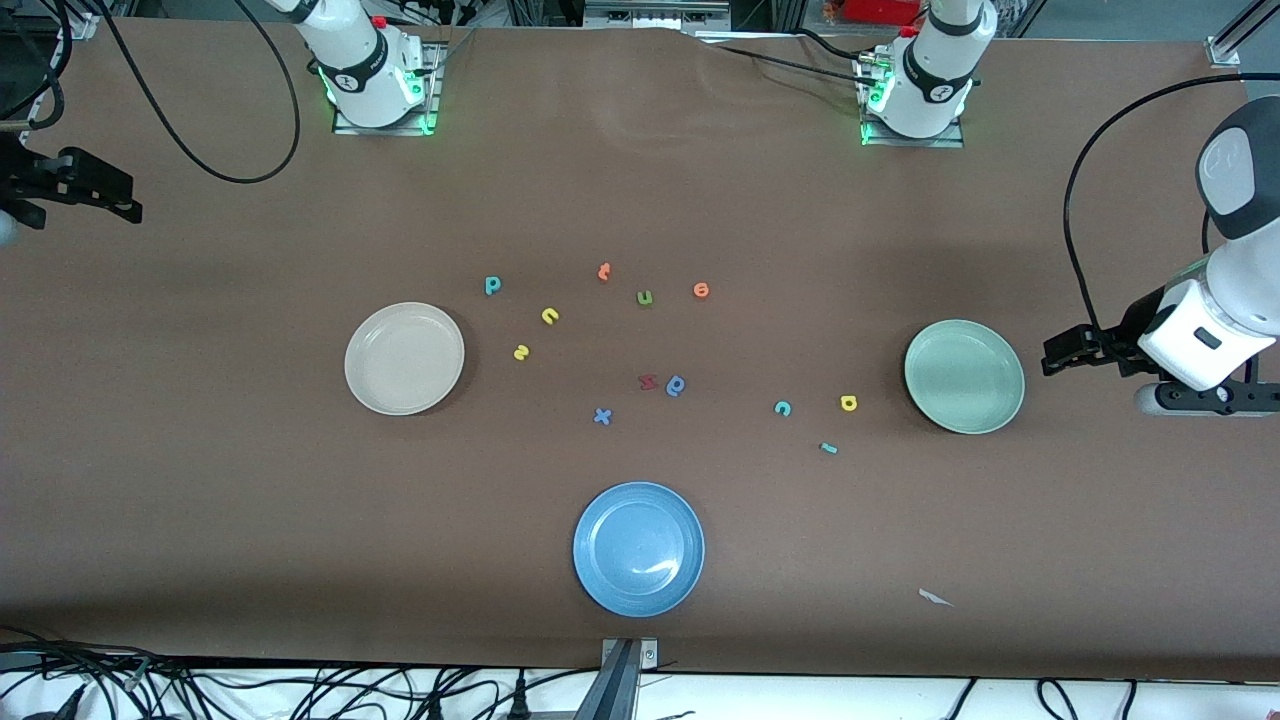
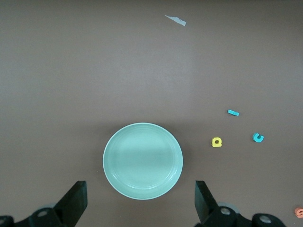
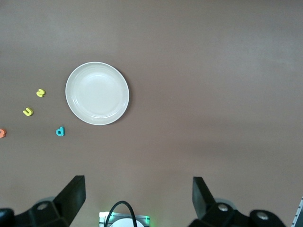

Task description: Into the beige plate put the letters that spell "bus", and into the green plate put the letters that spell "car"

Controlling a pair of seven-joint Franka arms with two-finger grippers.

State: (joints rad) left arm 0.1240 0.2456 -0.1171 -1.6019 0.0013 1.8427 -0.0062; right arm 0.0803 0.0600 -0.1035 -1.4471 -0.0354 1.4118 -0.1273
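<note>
Beige plate [image 1: 404, 358] and green plate [image 1: 964, 376] both empty; b [image 1: 492, 286], u [image 1: 550, 316], s [image 1: 521, 352] lie beside the beige, c [image 1: 783, 408], a [image 1: 849, 403], r [image 1: 828, 448] near the green. Left gripper [image 2: 139, 201] over the green plate, right gripper [image 3: 137, 198] high near its base, fingers wide. You risk grabbing the green u [image 1: 645, 297]: same shape as the yellow one. The thin r could slip your fingers.

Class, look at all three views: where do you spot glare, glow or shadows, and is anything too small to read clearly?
Front view: a white glare streak on the blue plate, green glow at both arm bases, the small teal letter too tiny to read. Left wrist view: the green plate evenly lit, faint shadow at its rim. Right wrist view: soft sheen on the beige plate.
</note>
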